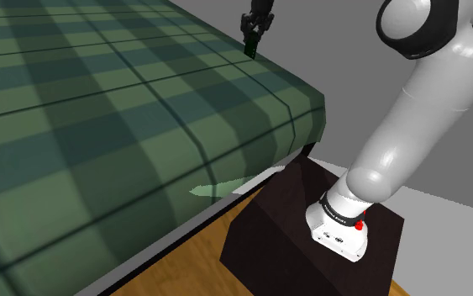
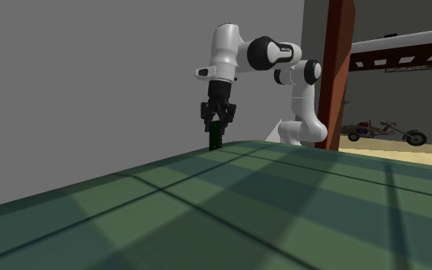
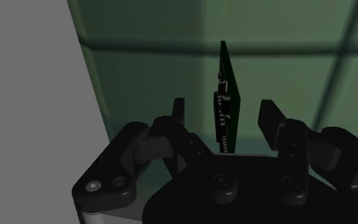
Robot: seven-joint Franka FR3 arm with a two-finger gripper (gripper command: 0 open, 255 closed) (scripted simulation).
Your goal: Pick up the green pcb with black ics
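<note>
Hovering over the bed [image 1: 100, 118]: the black claw [image 3: 224, 108], on the white arm [image 2: 237, 54] that reaches out from the dark stand [image 1: 310, 227].
State of the claw: its fingers [image 3: 179, 113] are spread apart. In the wrist view a gap shows on each side between finger and board, so they do not pinch it.
Task's thing: the green circuit board [image 3: 229, 79], thin and on its edge, between the two fingers and reaching out past their tips.
On the board: a small row of black chips [image 3: 220, 113], on the face that looks toward one finger.
Place of the board: near the edge of the bed that runs away from the corner beside the stand. Whether its lower end touches the cover I cannot tell.
Cover of the bed: green checks with dark lines.
Beside the stand: a wood floor [image 1: 218, 273].
Far behind the arm: a grey wall [image 2: 76, 69], a red-brown post [image 2: 337, 69] and a motorcycle [image 2: 383, 132].
</note>
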